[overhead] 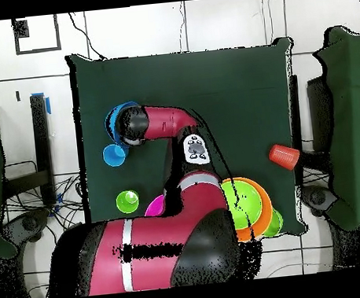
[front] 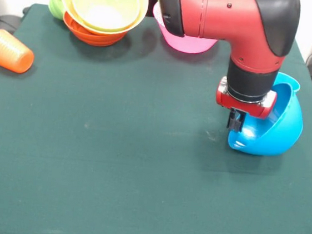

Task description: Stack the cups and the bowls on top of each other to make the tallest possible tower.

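My gripper (front: 234, 123) is at the right side of the table, shut on the rim of the blue bowl (front: 272, 126). That bowl is tipped on its side with its opening toward the arm. The overhead view shows this blue bowl (overhead: 119, 118) half under the wrist. A light blue cup (overhead: 114, 155) stands beside it, and a lime green cup (overhead: 127, 201) stands further along. An orange cup (front: 9, 51) lies on its side at the left edge. At the back left, a lime green bowl (front: 104, 2) is nested in a yellow bowl, which rests on an orange bowl (front: 92, 35).
A pink bowl (front: 186, 41) stands at the back, partly behind the arm. A small green bowl (front: 56, 3) peeks out behind the nested pile. The dark green cloth (front: 112, 162) covers the table. Cables and dark gear lie beyond the right edge.
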{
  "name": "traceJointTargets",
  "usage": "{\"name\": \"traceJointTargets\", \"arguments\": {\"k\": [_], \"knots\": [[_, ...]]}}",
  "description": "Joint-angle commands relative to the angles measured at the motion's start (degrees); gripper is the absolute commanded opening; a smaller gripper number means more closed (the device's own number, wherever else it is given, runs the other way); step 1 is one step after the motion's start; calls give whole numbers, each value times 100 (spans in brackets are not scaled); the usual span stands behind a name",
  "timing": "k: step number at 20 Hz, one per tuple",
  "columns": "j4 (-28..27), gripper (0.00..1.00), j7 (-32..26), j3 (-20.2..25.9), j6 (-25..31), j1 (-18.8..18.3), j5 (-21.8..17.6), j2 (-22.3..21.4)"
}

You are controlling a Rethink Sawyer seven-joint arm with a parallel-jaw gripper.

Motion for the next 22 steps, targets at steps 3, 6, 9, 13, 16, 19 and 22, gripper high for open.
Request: {"name": "traceJointTargets", "arguments": {"k": [3, 6, 9, 13, 16, 19, 22], "knots": [[-165, 0, 405, 52, 974, 288, -79, -195], [-649, 0, 462, -135, 1920, 445, -82, -136], [-842, 0, 419, -176, 2294, 459, -82, -114], [-704, 0, 438, -170, 2103, 465, -76, -152], [-794, 0, 513, -203, 1906, 500, -99, -117], [-776, 0, 581, -238, 1949, 533, -83, -138], [-682, 0, 564, -244, 1814, 539, -88, -157]]}}
